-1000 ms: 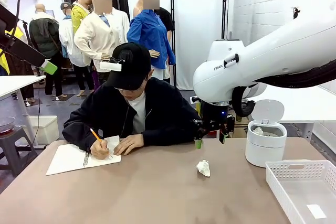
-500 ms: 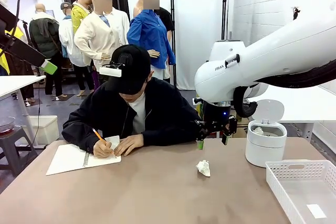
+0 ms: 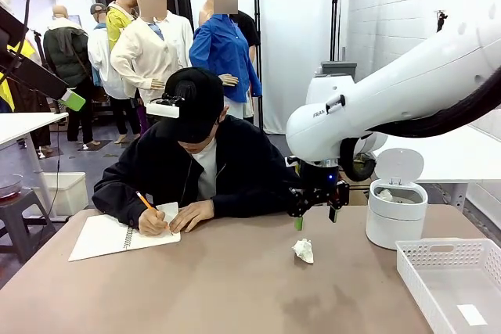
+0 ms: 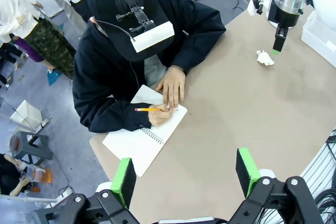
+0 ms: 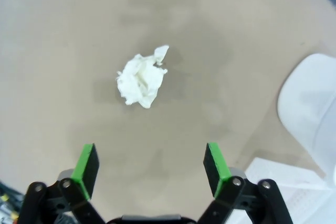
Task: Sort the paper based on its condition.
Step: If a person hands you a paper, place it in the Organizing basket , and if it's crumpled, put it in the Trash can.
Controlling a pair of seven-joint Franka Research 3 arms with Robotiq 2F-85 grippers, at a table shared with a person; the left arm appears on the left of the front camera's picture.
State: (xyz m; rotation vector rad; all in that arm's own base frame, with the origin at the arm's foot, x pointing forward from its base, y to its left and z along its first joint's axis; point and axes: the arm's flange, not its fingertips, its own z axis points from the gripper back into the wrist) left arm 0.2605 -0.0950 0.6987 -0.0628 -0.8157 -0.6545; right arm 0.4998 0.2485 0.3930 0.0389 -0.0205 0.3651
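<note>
Two green pads (image 5: 86,163) of the right gripper (image 5: 151,153) stand spread wide with nothing between them, the jaws open and pointing down at the brown table (image 5: 63,35). Just ahead of the fingertips, a little toward the left-hand pad in the wrist view, lies one crumpled paper lump (image 5: 140,80). It rests on the tabletop, apart from both fingers. Seen from the front, this gripper hangs above the lump and slightly beyond it, not touching it.

Off to the gripper's right stands a white bin (image 3: 391,228) with its lid tipped up, and another crumpled piece (image 3: 385,194) shows in its open top. Nearer the robot than the bin, a white perforated basket (image 3: 413,279) sits by the table's edge, and one flat slip (image 3: 472,314) lies on its floor.

Well away on the gripper's other side, the left gripper (image 4: 184,161) hangs high over the table, its jaws likewise wide apart and empty. Below and ahead of it lies a spiral-bound notebook (image 4: 139,148). A person in a black cap and jacket bends over the notebook, one hand (image 4: 160,118) holding a pencil (image 4: 147,109) to the page and the other hand (image 4: 172,85) laid flat beside it. Far from the left gripper, across the tabletop, are the lump and the right arm's fingers above it.
</note>
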